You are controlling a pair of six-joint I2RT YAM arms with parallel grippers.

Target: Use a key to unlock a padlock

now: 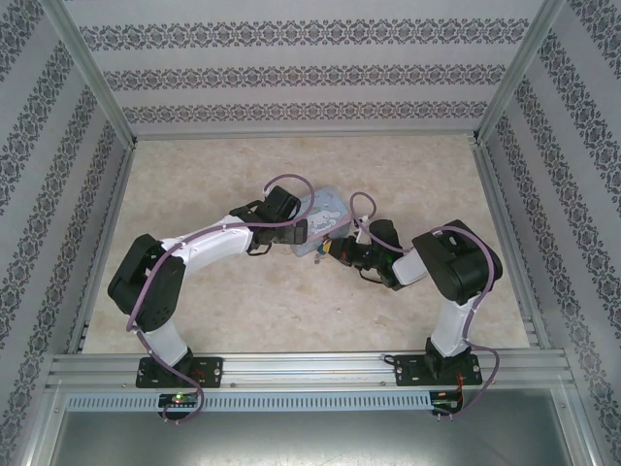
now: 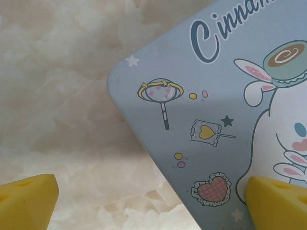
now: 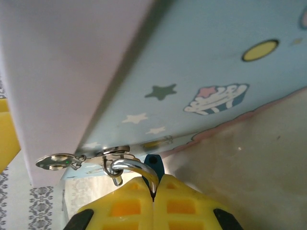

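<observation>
Tin point(image 1: 325, 216) w/ padlock point(image 3: 154, 164) blocks centre; tabletop point(image 1: 243, 165) open beyond.

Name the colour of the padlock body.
The padlock body is teal-blue; right wrist view shows it best.

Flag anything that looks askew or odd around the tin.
The tin lies skewed to the table edges. The open left end effector straddles one corner, one finger over it, one over the table. At its edge, the padlock is nearly buried between the shut right end effector's fingers. Nothing looks spilled or damaged.
</observation>
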